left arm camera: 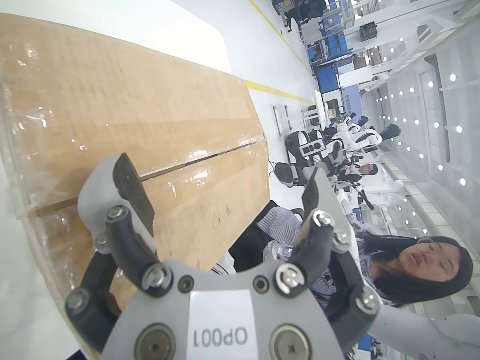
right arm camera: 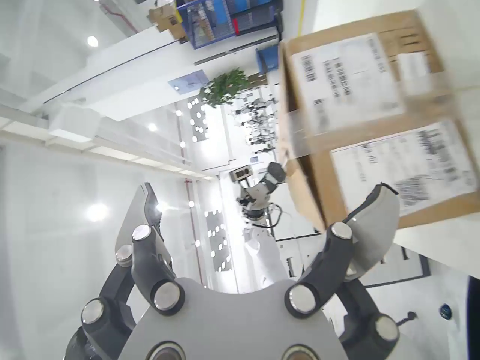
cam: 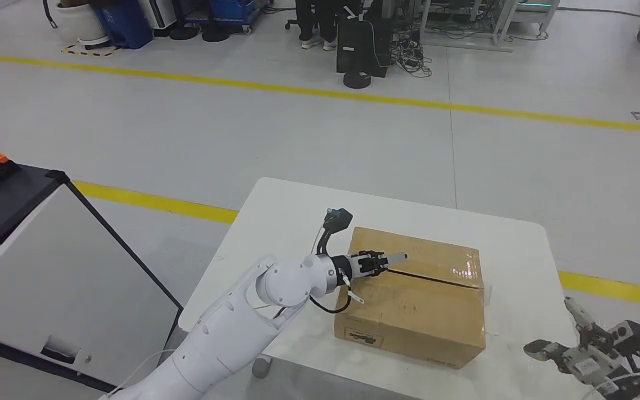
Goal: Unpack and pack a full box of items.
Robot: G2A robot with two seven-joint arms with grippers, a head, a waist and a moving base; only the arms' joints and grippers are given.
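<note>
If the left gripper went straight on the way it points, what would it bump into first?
Probably the cardboard box: the left gripper points low across its taped top, though it might just skim over.

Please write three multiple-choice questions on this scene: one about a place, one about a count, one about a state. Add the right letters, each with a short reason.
1. Where is the left gripper? A. over the cardboard box B. inside a drawer C. on the floor
2. How many boxes stand on the white table? A. three B. one C. two
3. How are the box's top flaps? A. open wide B. torn off C. shut, clear tape on the seam
1 A: its fingers hang above the box top. 2 B: a single box is there. 3 C: the flaps lie flat under glossy tape.
</note>
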